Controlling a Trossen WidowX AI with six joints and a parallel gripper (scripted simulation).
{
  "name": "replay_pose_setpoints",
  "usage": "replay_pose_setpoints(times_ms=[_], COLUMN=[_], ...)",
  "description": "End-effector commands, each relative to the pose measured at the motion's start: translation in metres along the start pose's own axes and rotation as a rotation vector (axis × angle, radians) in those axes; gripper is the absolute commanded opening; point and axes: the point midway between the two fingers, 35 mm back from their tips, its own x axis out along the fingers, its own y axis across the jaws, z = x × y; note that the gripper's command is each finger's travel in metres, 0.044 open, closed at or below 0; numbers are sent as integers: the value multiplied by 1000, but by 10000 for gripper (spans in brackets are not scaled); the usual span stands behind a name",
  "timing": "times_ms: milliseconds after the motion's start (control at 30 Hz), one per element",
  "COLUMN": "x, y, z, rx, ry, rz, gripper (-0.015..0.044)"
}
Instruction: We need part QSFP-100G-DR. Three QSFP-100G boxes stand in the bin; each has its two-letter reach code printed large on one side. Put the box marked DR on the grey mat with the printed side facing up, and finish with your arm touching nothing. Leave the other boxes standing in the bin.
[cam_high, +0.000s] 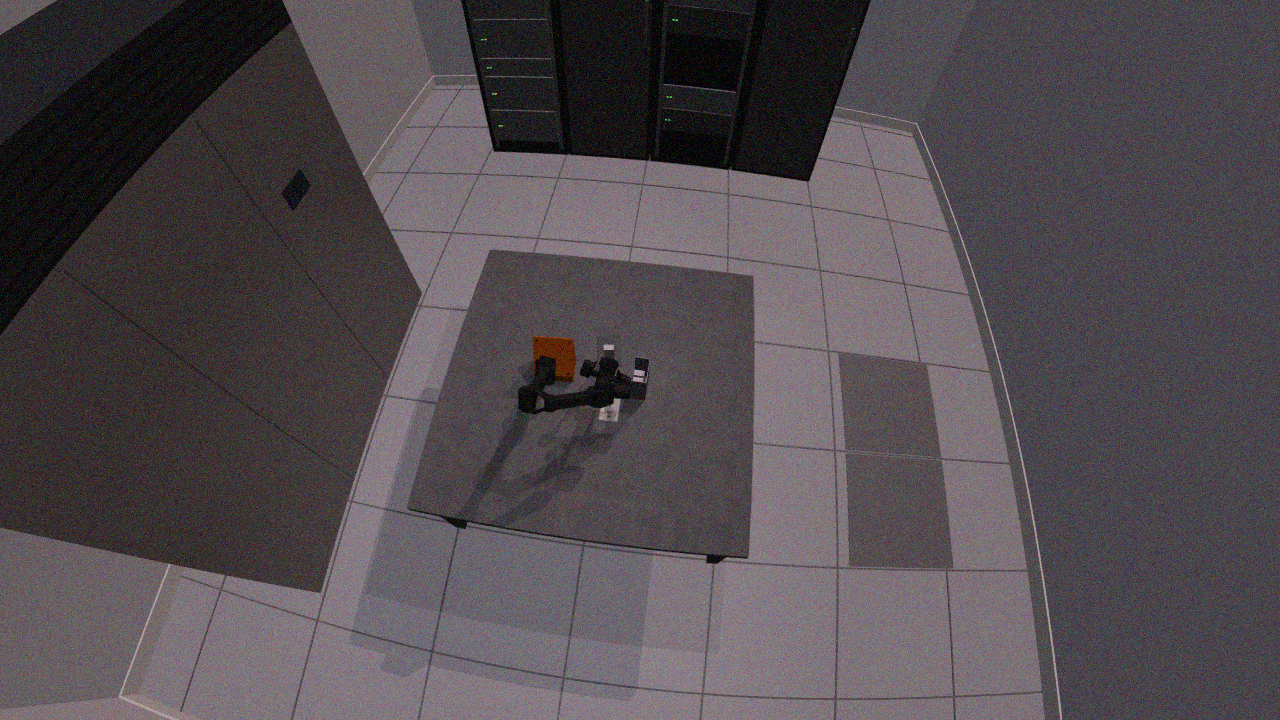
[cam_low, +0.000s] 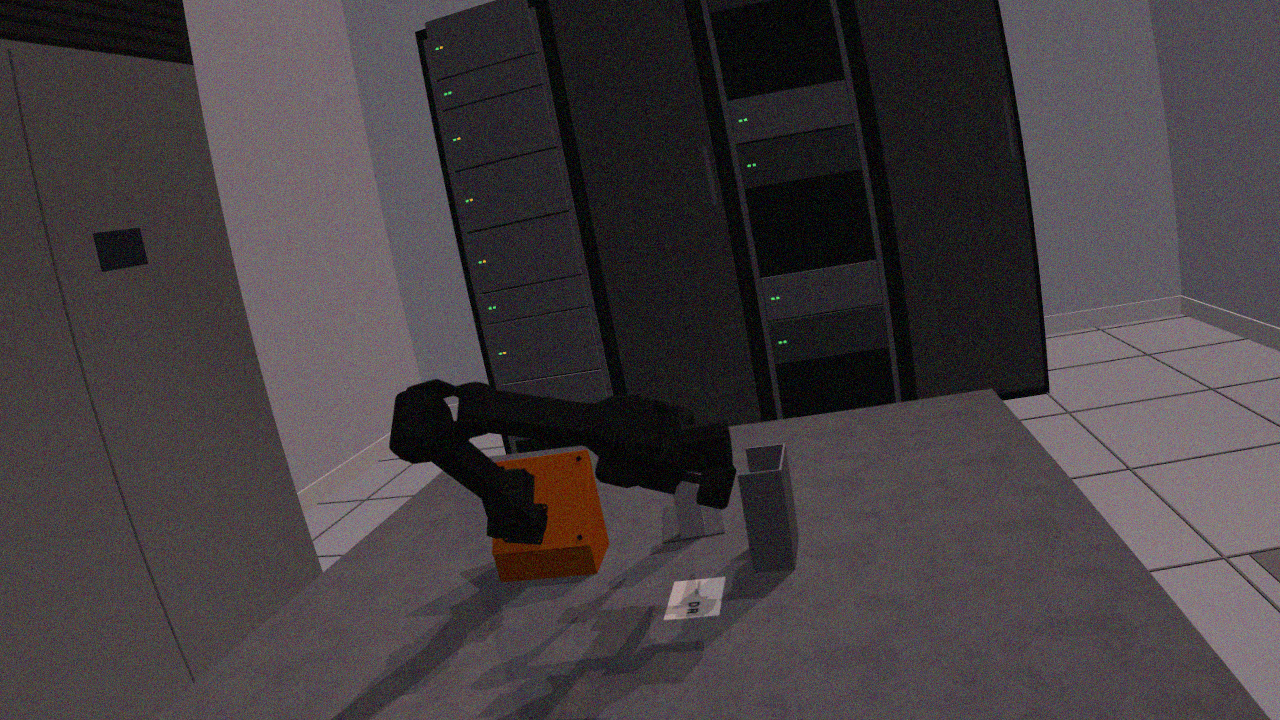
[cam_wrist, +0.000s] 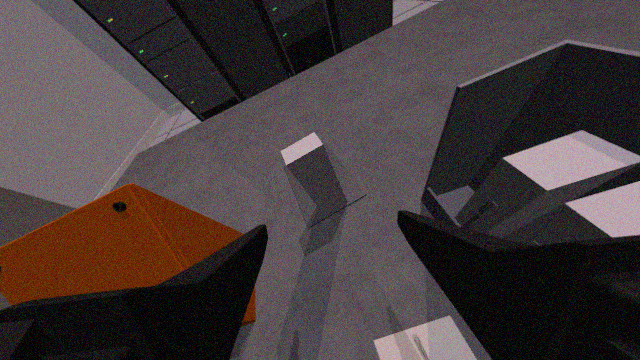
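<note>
One box (cam_wrist: 305, 150) (cam_high: 608, 346) (cam_low: 693, 514) stands upright on the grey mat (cam_low: 670, 530), its white end up; no print shows on the faces in view. The grey bin (cam_low: 768, 528) (cam_wrist: 510, 90) stands to the right. Inside it are two boxes with white tops, one box (cam_wrist: 565, 162) farther back and one box (cam_wrist: 615, 207) nearer; their printed sides are hidden. My gripper (cam_wrist: 332, 223) is open and empty, above the table between the orange block and the bin, on the near side of the standing box. The right finger overlaps the bin's lower part in the wrist view.
A white card (cam_low: 693, 598) (cam_wrist: 427, 340) reading DR lies flat on the table (cam_low: 895, 555), in front of the mat. An orange block (cam_high: 554, 353) (cam_low: 568, 510) (cam_wrist: 100, 245) is the arm's base, left of the mat. Dark server racks (cam_low: 644, 223) stand behind the table.
</note>
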Motion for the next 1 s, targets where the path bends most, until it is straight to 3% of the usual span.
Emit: replay_pose_setpoints(times_ms=[0,733,967], x=[-5,-25,-10], y=[1,12,15], z=[6,33,41], rx=[3,3,-1], ry=[-1,-2,1], rz=[-3,-1,9], gripper=[440,440,440])
